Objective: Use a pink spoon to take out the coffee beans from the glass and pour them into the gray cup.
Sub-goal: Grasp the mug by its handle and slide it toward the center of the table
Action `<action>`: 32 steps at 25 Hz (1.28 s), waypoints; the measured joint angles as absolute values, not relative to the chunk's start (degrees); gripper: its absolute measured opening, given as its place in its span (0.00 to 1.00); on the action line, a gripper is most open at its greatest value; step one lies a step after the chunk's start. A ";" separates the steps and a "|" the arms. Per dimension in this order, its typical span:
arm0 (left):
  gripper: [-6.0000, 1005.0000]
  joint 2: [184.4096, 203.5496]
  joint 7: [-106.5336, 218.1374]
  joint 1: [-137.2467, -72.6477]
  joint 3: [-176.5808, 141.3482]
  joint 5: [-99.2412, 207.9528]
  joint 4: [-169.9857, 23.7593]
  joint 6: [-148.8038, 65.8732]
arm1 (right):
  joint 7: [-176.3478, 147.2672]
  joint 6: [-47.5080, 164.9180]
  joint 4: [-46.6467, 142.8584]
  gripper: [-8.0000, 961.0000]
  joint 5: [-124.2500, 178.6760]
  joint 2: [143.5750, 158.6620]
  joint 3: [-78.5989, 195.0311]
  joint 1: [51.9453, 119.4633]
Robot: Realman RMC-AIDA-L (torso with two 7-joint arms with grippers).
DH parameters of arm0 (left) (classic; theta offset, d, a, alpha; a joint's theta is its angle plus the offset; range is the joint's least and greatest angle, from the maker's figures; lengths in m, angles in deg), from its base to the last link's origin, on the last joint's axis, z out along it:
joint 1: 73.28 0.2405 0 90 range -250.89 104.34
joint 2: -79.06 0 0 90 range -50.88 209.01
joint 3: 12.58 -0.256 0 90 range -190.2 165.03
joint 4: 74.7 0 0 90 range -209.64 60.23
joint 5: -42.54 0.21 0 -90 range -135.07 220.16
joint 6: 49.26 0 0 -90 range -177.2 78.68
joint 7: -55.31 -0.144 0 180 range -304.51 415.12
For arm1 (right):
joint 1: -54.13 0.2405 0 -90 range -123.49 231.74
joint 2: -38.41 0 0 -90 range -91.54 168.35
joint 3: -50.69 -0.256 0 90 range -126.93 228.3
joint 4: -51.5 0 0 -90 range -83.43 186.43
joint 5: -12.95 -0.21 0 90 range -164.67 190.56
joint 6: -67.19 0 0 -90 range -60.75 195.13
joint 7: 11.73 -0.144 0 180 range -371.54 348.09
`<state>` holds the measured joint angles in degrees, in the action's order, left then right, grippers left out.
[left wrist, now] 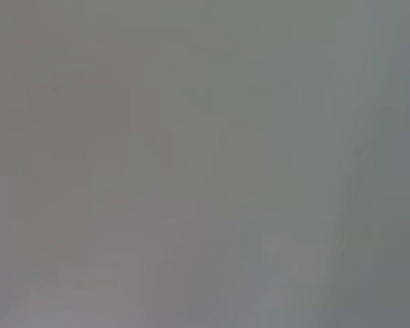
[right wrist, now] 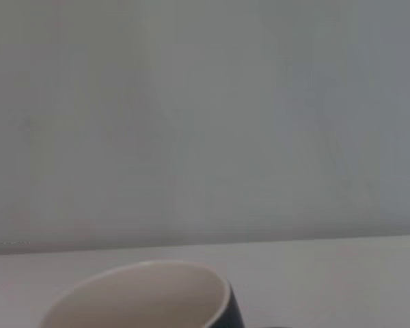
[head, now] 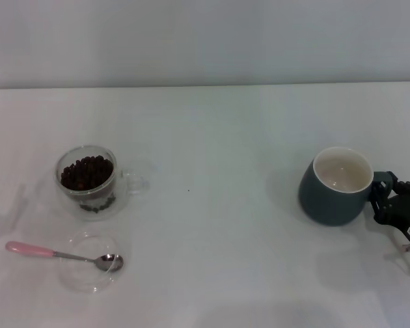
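- While the white table fills nearly the whole head view, w/ a pale wall behind it at 12 o'clock, all task items sit on it in two groups well apart: one at 9 o'clock, one at 3 o'clock.
- Gray cup: upright at 3 o'clock, dark blue-gray outside, cream inside, looks empty. Right wrist view shows only its rim and cream interior close up, table and wall beyond.
- Right gripper: black, low at the 3 o'clock edge, right at the gray cup's handle side, touching or just beside it; cannot tell which. Fingers: cannot tell if spread or closed, the cup hides part of them.
- Glass: clear, double-walled, upright at 9 o'clock, side handle pointing toward 3 o'clock.
- Flat clear glass dish: at 7–8 o'clock, just beside the glass on its 6 o'clock side.
- Pink spoon: lying flat, approx. horizontal; metal bowl rests in the dish, pink handle sticks out over the dish rim toward 9 o'clock. Nothing holds it.
- Coffee beans: dark brown heap filling the glass almost to the rim; more seen through the wall lower down.
- Left gripper: not seen in any view; left wrist view is a blank gray blur, no info.
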<state>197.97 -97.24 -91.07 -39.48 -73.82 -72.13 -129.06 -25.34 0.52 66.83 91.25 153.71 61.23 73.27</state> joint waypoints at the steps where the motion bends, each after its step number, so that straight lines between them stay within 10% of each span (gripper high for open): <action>1: 0.85 197.97 -97.24 -91.08 -39.48 -73.82 -72.13 -128.94 | -25.38 0.52 66.90 0.40 91.25 153.72 61.33 73.34; 4: 0.85 197.97 -97.26 -91.10 -39.47 -73.82 -72.06 -128.83 | -25.41 0.49 67.07 0.25 91.94 153.73 61.53 73.54; 15: 0.85 197.98 -97.45 -91.20 -39.40 -73.82 -72.05 -128.79 | -29.10 -0.11 68.94 0.16 101.25 153.88 61.06 75.42; 32: 0.85 197.98 -97.30 -90.82 -39.75 -73.42 -72.07 -128.81 | -28.96 6.77 73.60 0.16 106.89 154.59 60.97 81.05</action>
